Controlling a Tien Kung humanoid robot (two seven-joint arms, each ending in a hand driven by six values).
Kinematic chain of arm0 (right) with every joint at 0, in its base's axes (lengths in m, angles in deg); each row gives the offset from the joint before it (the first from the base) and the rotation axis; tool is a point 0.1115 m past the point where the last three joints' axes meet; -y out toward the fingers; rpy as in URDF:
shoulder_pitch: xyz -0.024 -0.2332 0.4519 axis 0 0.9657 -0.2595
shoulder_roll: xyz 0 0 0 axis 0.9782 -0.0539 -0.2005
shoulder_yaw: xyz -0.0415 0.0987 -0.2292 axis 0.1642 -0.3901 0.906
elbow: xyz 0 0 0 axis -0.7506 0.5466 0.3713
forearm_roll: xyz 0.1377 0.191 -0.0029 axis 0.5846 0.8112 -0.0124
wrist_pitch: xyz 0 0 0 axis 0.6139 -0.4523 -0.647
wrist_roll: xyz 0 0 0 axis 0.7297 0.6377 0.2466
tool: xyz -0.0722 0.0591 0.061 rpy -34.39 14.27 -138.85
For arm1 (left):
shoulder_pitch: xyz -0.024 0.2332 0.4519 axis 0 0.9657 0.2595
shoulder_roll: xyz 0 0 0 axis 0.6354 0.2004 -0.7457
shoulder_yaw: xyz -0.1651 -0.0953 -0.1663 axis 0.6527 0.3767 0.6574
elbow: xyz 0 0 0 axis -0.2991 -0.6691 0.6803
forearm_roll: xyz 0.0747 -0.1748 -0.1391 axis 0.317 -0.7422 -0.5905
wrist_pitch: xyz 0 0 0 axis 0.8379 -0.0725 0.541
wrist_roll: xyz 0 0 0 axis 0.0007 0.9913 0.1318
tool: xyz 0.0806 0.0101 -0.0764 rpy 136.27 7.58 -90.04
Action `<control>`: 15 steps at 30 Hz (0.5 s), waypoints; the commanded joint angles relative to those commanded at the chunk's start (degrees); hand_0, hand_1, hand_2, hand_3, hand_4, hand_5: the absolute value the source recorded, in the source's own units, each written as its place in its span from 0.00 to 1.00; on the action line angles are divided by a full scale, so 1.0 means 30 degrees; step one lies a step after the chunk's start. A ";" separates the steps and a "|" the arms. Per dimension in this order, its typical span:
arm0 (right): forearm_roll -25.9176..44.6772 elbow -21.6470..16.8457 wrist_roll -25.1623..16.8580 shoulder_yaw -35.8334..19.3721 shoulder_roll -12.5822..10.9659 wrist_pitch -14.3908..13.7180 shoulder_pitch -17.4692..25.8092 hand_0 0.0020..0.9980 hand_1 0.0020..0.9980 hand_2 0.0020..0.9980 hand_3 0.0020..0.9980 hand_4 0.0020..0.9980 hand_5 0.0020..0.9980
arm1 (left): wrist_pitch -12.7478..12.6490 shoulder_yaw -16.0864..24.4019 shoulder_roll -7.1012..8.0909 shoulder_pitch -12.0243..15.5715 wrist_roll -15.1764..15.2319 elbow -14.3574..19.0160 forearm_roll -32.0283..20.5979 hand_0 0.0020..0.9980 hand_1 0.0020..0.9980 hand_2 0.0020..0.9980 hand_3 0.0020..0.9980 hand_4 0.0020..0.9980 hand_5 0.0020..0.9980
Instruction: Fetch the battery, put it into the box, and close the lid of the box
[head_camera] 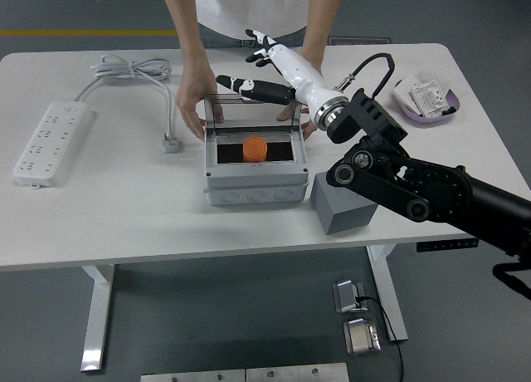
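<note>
Your right hand [265, 62] hovers empty, fingers spread, just behind the box [255, 168], whose lid [249, 110] a person's hands [192, 108] hold upright so the orange battery [255, 149] lying inside stays clear for closing.

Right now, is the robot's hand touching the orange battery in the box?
Apart. The head view shows the right hand raised over the lid, well clear of the orange battery.

My right hand [270, 66] is raised, fingers [241, 85] spread and holding nothing, thumb pointing left. Black forearm runs back to lower right, wrist cuff just behind the fingers. Left arm out of view.
</note>
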 joint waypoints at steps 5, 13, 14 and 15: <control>0.1506 0.1250 -0.0544 0.0298 0.0251 -0.0016 -0.0848 0.77 0.68 0.72 0.93 0.97 0.77 | 0.0049 0.0160 0.0081 -0.0187 -0.0099 0.0049 0.0226 0.60 0.69 0.62 0.65 0.71 0.16; 0.3790 0.3768 -0.1263 0.1963 0.1085 0.0185 -0.1659 0.74 0.66 0.69 0.89 0.96 0.77 | 0.0087 0.0805 0.0286 -0.0370 -0.0372 0.0068 0.0998 0.60 0.69 0.62 0.65 0.71 0.16; 0.4019 0.4072 -0.1312 0.2186 0.1169 0.0231 -0.1729 0.74 0.66 0.69 0.89 0.96 0.77 | 0.0090 0.0823 0.0315 -0.0408 -0.0379 0.0069 0.1028 0.60 0.69 0.62 0.65 0.71 0.16; 0.4176 0.4294 -0.1339 0.2357 0.1230 0.0267 -0.1782 0.74 0.66 0.69 0.89 0.96 0.77 | 0.0092 0.0844 0.0337 -0.0435 -0.0388 0.0071 0.1061 0.60 0.69 0.62 0.65 0.71 0.16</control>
